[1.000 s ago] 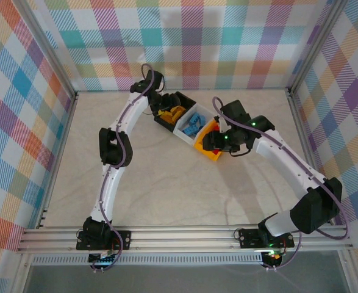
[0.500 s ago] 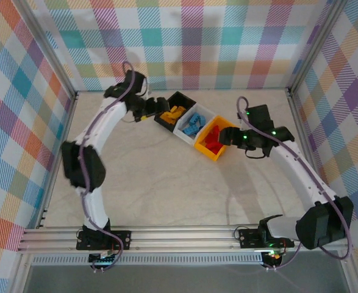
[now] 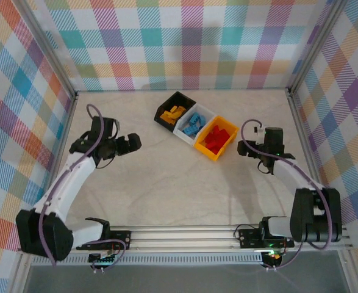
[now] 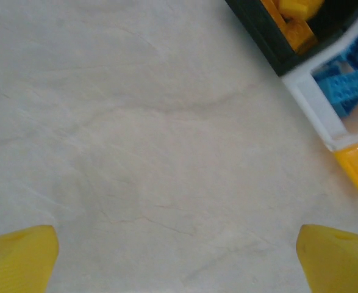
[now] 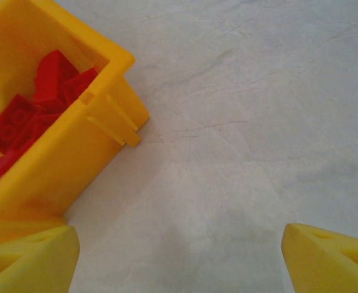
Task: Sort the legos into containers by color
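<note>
Three small bins sit joined in a row near the back of the pale table (image 3: pixel 166 189). The black plastic bin (image 3: pixel 188 98) holds the little yellow-orange plastic bricks (image 3: pixel 172 112). The white plastic bin (image 3: pixel 184 130) in the middle holds the light blue plastic bricks (image 3: pixel 194 123). The yellow-orange plastic bin (image 3: pixel 208 153) holds the red plastic bricks (image 3: pixel 216 138). Every brick I can see lies in a bin with others of its colour, so the sorting looks done to me.

The left pincer (image 4: pixel 177 262) hangs over bare table, left of the bins and well apart from them. Its two yellow fingers (image 4: pixel 17 259) are spread wide with nothing between them. The right pincer (image 5: pixel 179 262) is near the right end of the yellow-orange bin but not touching it. It is spread wide too, and it is empty.

The bricks look tiny, light and hard. I think they will not squash or break. Their sides are smooth, so one could slip out of a loose pinch. The best place to hold a brick is across its two flat sides, not on the bumpy top. They lie in heaps and some are tilted, so the top one is easiest to take. The bin walls are close, so wide fingers could bump them.
</note>
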`<action>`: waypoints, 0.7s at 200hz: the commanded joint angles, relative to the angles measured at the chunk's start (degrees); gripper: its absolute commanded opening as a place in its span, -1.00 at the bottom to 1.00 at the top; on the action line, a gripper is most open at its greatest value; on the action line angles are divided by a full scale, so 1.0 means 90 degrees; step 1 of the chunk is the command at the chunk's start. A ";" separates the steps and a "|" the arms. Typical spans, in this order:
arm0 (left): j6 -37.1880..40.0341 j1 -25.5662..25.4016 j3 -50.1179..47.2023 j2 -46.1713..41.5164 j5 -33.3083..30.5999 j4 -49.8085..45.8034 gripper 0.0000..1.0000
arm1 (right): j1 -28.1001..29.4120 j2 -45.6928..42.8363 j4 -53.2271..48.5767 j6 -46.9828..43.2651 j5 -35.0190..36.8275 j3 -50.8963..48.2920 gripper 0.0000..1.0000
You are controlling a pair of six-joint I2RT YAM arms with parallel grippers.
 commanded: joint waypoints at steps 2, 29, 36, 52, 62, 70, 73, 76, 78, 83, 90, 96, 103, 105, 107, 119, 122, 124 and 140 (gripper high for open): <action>0.0509 0.0046 -0.0814 -0.0752 -0.1412 0.1466 1.00 | -0.0004 0.0437 0.2208 -0.0425 -0.0165 -0.0349 0.73; 0.1199 0.0049 -0.1749 -0.1359 -0.2178 0.2662 1.00 | -0.0013 0.0750 0.3217 -0.0422 -0.0265 -0.0695 0.73; 0.1343 0.0051 -0.1924 -0.1402 -0.2333 0.2880 1.00 | -0.0012 0.0805 0.3448 -0.0445 -0.0309 -0.0795 0.73; 0.1611 0.0099 -0.2278 -0.1402 -0.2669 0.3417 1.00 | -0.0013 0.0904 0.4272 -0.0406 -0.0231 -0.1181 0.75; 0.1785 0.0156 -0.2553 -0.1356 -0.2725 0.3839 1.00 | -0.0020 0.0951 0.4653 -0.0386 -0.0174 -0.1362 0.75; 0.1909 0.0205 -0.2765 -0.1298 -0.2726 0.4222 1.00 | -0.0016 0.1001 0.4757 -0.0381 -0.0148 -0.1399 0.76; 0.1945 0.0227 -0.2836 -0.1276 -0.2726 0.4365 1.00 | -0.0013 0.1028 0.4768 -0.0369 -0.0131 -0.1396 0.76; 0.1958 0.0247 -0.2899 -0.1235 -0.2718 0.4509 1.00 | -0.0018 0.1057 0.4777 -0.0358 -0.0098 -0.1382 0.76; 0.1972 0.0262 -0.2937 -0.1216 -0.2700 0.4601 1.00 | -0.0017 0.1077 0.4779 -0.0357 -0.0090 -0.1372 0.76; 0.1999 0.0296 -0.3030 -0.1138 -0.2656 0.4825 1.00 | -0.0014 0.1118 0.4779 -0.0332 -0.0054 -0.1345 0.76; 0.2060 0.0344 -0.3123 -0.0973 -0.2546 0.5087 1.00 | -0.0029 0.1125 0.4742 -0.0283 0.0005 -0.1330 0.77; 0.2128 0.0372 -0.3182 -0.0819 -0.2475 0.5306 1.00 | -0.0035 0.1133 0.4764 -0.0260 0.0049 -0.1337 0.78; 0.2218 0.0387 -0.3214 -0.0603 -0.2417 0.5532 1.00 | -0.0042 0.1140 0.4779 -0.0250 0.0055 -0.1346 0.80; 0.2245 0.0392 -0.3224 -0.0540 -0.2398 0.5594 1.00 | -0.0045 0.1144 0.4775 -0.0249 0.0046 -0.1342 0.82; 0.2269 0.0401 -0.3233 -0.0466 -0.2366 0.5661 1.00 | -0.0050 0.1145 0.4766 -0.0251 0.0039 -0.1343 0.84; 0.2451 0.0444 -0.3283 -0.0035 -0.2184 0.6068 1.00 | -0.0067 0.1145 0.4731 -0.0239 0.0014 -0.1318 0.99; 0.2485 0.0454 -0.3295 0.0071 -0.2133 0.6170 1.00 | -0.0071 0.1145 0.4731 -0.0232 0.0007 -0.1317 0.99; 0.2517 0.0460 -0.3305 0.0129 -0.2099 0.6237 1.00 | -0.0074 0.1145 0.4723 -0.0235 0.0010 -0.1317 0.99; 0.2580 0.0511 -0.3337 0.0708 -0.1985 0.6740 1.00 | -0.0093 0.1145 0.4692 -0.0224 -0.0019 -0.1298 0.99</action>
